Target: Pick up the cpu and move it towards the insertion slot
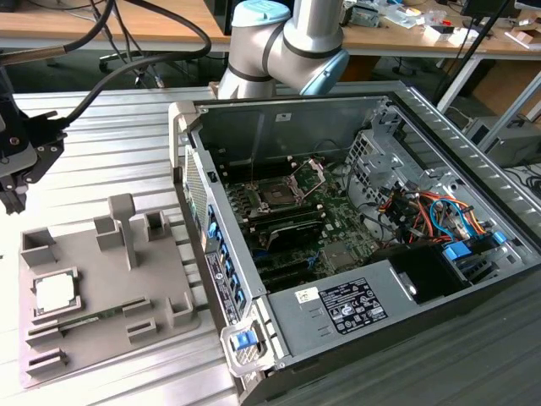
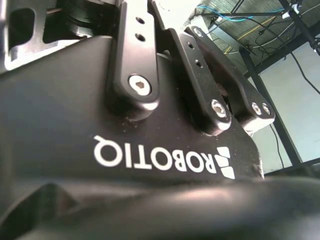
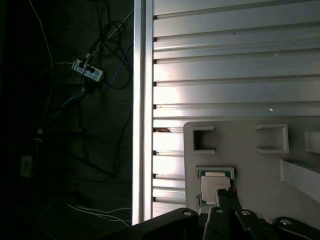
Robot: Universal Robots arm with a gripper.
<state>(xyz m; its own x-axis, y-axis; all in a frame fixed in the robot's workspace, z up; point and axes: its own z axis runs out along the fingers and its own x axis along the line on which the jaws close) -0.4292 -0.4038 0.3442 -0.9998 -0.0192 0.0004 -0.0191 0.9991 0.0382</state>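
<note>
Cpu (image 1: 55, 292) flat in grey fixture (image 1: 93, 288), below tool (image 1: 13, 193), untouched. Tool's shut. Probably needs centring squarely over chip, level descent, gentle edge grip. Insertion slot (image 1: 279, 193) well away inside case (image 1: 279, 127).

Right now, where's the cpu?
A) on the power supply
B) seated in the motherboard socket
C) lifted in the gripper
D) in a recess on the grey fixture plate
D: the cpu lies in a recess of the grey fixture plate, beside the computer case.
</note>
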